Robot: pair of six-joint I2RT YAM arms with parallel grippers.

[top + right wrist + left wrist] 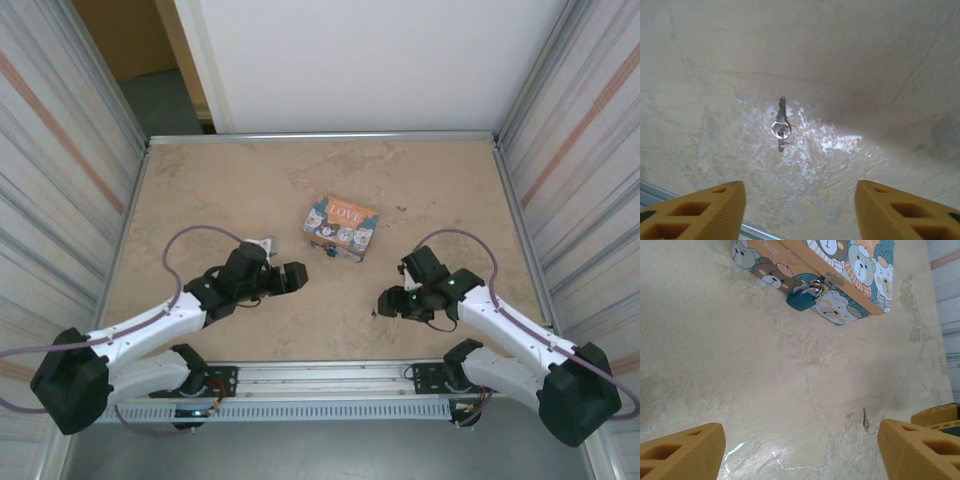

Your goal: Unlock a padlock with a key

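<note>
Right wrist view shows the key lying flat on the table just ahead of my open right claw, so I should come down straight, pinch its thin middle, then carry it to the padlock hanging on the tin.

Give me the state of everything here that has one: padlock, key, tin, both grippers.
padlock: shackle shut, hanging on the tin front.
key: lying flat on the table, not held.
tin: lid closed.
left gripper: open, empty.
right gripper: open, empty, key just ahead of it.
</note>
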